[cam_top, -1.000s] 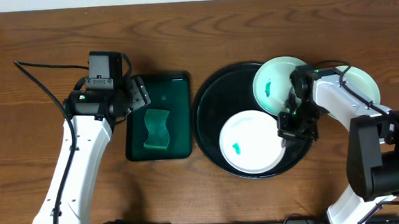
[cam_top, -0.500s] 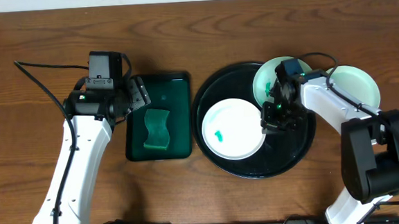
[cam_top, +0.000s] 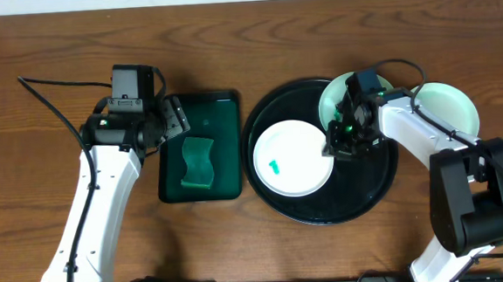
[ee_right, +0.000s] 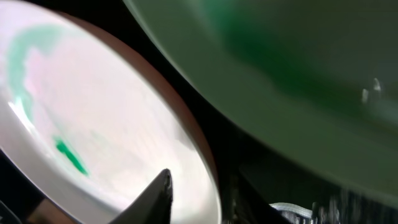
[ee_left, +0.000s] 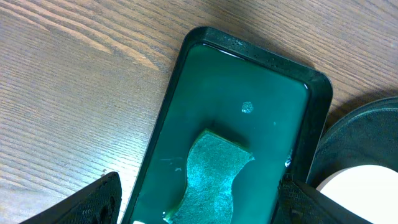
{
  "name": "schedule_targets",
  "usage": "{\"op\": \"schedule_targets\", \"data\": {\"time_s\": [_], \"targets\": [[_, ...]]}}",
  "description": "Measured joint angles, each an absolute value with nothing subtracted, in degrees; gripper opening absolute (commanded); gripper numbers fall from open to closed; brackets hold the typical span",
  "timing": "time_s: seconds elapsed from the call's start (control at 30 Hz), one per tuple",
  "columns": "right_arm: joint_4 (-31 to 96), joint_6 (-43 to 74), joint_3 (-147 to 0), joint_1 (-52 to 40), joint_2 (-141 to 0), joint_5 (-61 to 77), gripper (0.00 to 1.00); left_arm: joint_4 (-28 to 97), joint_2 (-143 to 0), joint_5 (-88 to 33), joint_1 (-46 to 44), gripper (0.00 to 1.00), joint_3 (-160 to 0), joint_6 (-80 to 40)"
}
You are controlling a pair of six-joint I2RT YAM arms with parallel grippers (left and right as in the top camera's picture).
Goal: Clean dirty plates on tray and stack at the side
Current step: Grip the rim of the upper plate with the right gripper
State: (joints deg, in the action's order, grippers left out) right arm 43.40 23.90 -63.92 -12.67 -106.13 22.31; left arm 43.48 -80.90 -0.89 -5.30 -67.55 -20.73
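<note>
The plate (cam_top: 292, 159) lies flat on the tray (cam_top: 326, 208), its near edge right at the right gripper (cam_top: 339, 143) and its body stretching away to that gripper's left. Its smear (cam_top: 274, 168) is unwiped. The wrist view shows one fingertip over the rim, but I cannot tell whether the jaws are apart or pinching the rim. A second plate (cam_top: 337, 109), also smeared, sits just behind this gripper on the tray's rim. A third plate (cam_top: 451, 107) rests on the table well off to its right, with no smear showing.

The left gripper (cam_top: 180, 119) hangs spread wide, with the sponge (cam_top: 198, 162) just below and ahead of it in the green tray (cam_top: 219, 108).

Positioning the plate on the tray looks like the step in hand. The next move probably calls for the left gripper to drop, close on the sponge and carry it to the smear.
</note>
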Motion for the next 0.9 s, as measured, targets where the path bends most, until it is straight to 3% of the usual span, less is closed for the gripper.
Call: {"op": "schedule_targets", "data": {"time_s": [0.13,0.27,0.5,0.67,0.9], "targets": [[40.23,19.29,-64.05,-12.69,-106.13,21.65,0.31,43.48,-80.90,-0.89,-5.30,0.81,-67.55,-20.75],[38.87,15.44,-64.07,-12.73,-106.13,19.88,0.22,43.48,-80.90,-0.89,-5.30,0.81,-67.55,-20.73],[37.60,9.43,-64.07,-14.52,-106.13,18.35,0.19,43.48,-80.90,-0.89,-5.30,0.81,-67.55,-20.73],[36.95,7.68,-64.07,-15.18,-106.13,16.23,0.01,43.48,-80.90,-0.89,-5.30,0.81,-67.55,-20.73],[37.98,7.09,-64.27,-15.64,-106.10,14.85,0.01,43.48,-80.90,-0.89,-5.30,0.81,-67.55,-20.75]]}}
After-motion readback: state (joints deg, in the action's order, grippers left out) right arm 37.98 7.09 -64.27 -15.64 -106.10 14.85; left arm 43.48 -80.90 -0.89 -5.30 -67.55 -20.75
